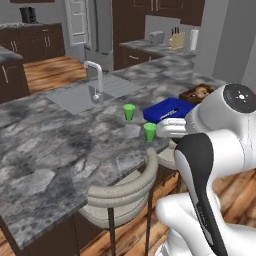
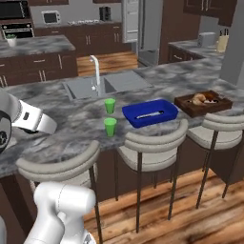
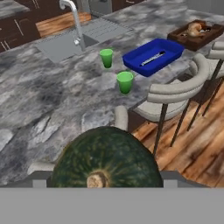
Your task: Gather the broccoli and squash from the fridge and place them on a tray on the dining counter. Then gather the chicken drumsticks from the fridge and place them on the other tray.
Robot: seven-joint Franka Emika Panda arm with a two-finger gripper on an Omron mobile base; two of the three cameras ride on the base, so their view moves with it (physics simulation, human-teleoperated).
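Gripping a dark green squash (image 3: 107, 159), the jaws stand wide around it; it sits right below the hand cam w/ its stem end facing the lens, so the fingertips are hidden behind it. Past the squash lies the dining counter (image 3: 39, 96), grey marbled stone. Two green cups (image 3: 124, 82) stand on it, one near the edge, one farther back. Just right of them sits the blue tray (image 3: 131, 59), holding nothing but a knife; no broccoli seen anywhere. Farther right, the brown tray (image 3: 179, 37) carries tan drumsticks (image 3: 194, 28). Sink & faucet (image 3: 72, 17) are at the far left.

Judgement: step in hand is carrying squash to blue tray. To do it well: approach high enough to pass over the stool backs (image 3: 175, 87) and the near cup, go right of the cups, lower over the tray's middle, let go only once squash is low inside the rim, since a round thing may roll.
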